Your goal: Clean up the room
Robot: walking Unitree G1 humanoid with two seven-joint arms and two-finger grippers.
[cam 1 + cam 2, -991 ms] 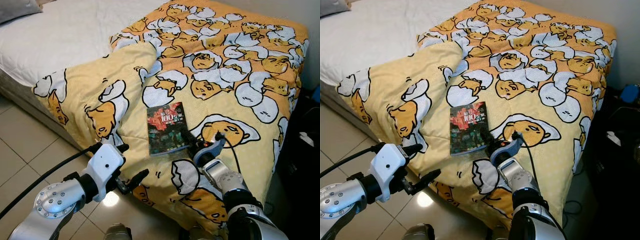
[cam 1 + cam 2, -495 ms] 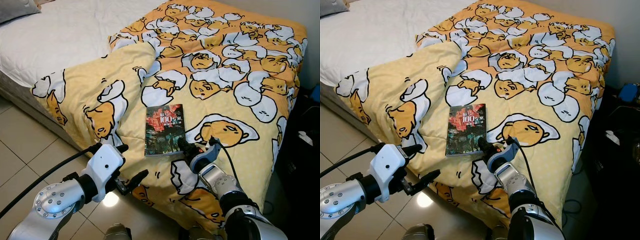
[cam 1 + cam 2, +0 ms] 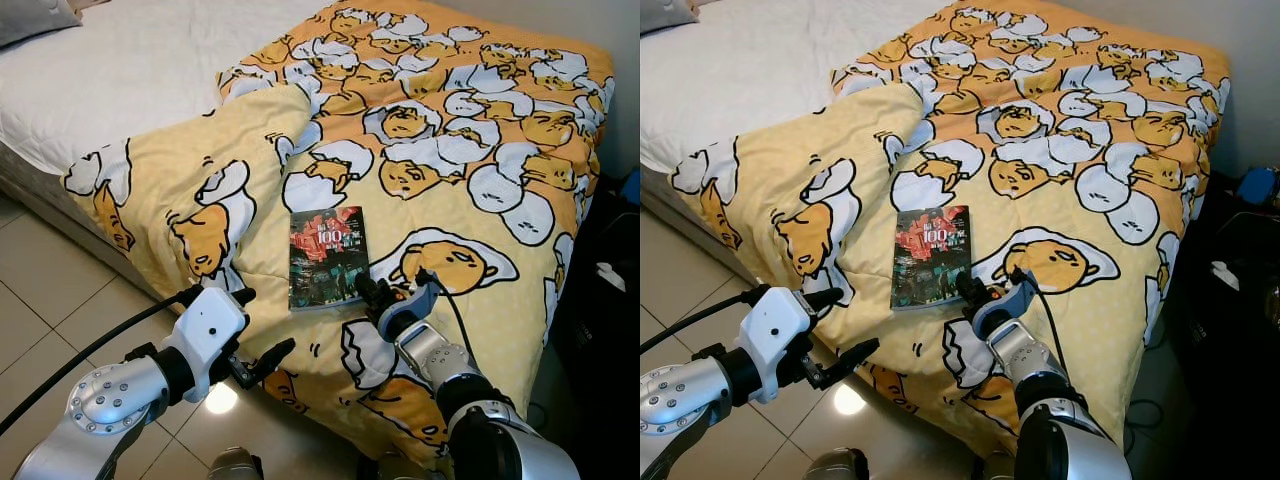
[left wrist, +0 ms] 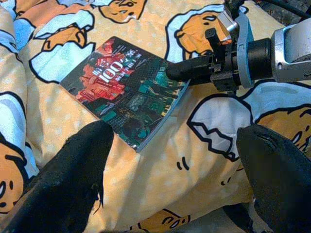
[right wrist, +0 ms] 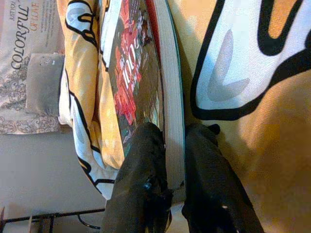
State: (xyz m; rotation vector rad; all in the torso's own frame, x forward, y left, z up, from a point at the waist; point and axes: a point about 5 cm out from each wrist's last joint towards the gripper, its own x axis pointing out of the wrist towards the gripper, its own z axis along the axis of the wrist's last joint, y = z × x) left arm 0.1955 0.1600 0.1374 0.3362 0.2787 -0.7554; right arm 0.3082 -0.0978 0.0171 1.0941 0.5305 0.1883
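Two head views give me the same scene: a bed (image 3: 120, 70) with a white sheet, and over its near corner a yellow blanket (image 3: 470, 130) printed with egg characters. One book (image 3: 325, 257) with a dark red and green cover lies flat on the blanket near the edge closest to me, its number "100" readable. My right gripper (image 3: 362, 290) sits at the book's near right corner, the silver forearm reaching up from below with a black cable looping off the wrist. My left gripper (image 3: 262, 360) hangs higher, off the side of the bed above the tiled floor (image 3: 50, 300), well apart from the book, and I can see one black finger pointing right.

From the left wrist view, my two fingers (image 4: 73, 170) stand wide apart with open space between them, framing the book (image 4: 129, 90) on the blanket beyond. I also see the right gripper (image 4: 187, 70) coming in from the side, its black tip touching the book's edge.

From the right wrist view, the book (image 5: 141, 82) is seen edge-on, its pale page block running straight between my two black fingers (image 5: 141, 189). One finger lies on the cover side, the other against the blanket side, so the gripper is pinching the book's corner.
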